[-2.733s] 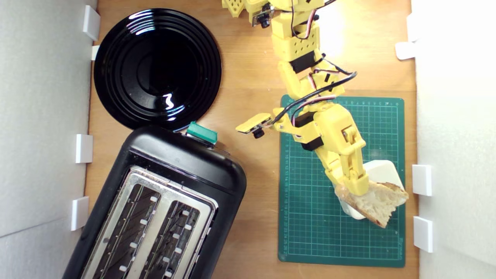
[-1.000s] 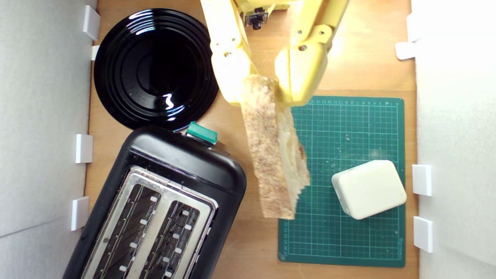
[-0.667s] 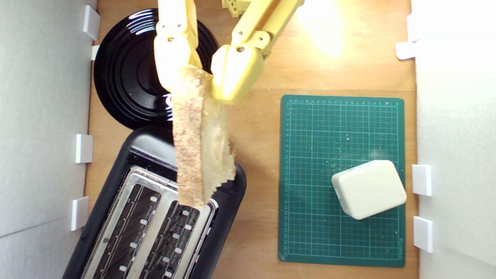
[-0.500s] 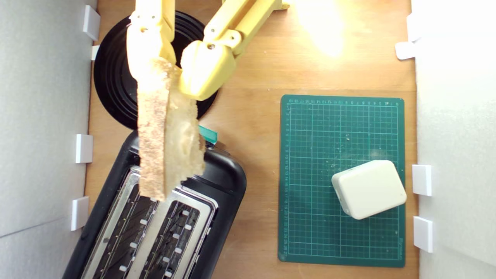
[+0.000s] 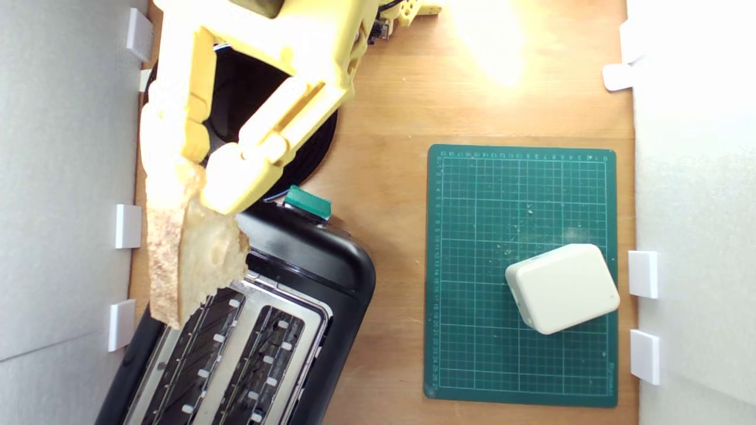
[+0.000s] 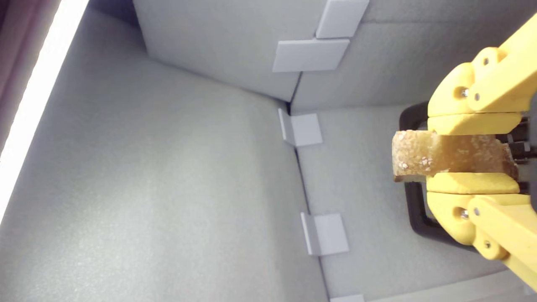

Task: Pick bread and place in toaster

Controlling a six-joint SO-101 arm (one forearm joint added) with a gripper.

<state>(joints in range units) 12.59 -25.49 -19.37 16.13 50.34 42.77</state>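
Note:
My yellow gripper [image 5: 192, 177] is shut on the bread [image 5: 189, 260], a tan slice with a brown crust, held on edge in the air. In the exterior view the slice hangs over the toaster's [image 5: 307, 265] upper left corner, beside the left slot and partly past the toaster's left side. The black toaster has a silver top, two open slots and a teal lever knob [image 5: 307, 202]. In the wrist view the bread [image 6: 444, 156] is pinched between both yellow fingers, with my gripper [image 6: 472, 155] in front of a black toaster edge [image 6: 415, 209].
A glossy black plate [image 5: 248, 100] lies behind the toaster, mostly covered by the arm. A white rounded block [image 5: 562, 288] sits on the green cutting mat [image 5: 520, 195] at the exterior view's right. Grey foam walls [image 5: 65, 177] with white clips stand close on both sides.
The gripper lifted the bread off the white block on the mat, then carried it left across the board; in the last half second it shifted further left, over the toaster's left edge.

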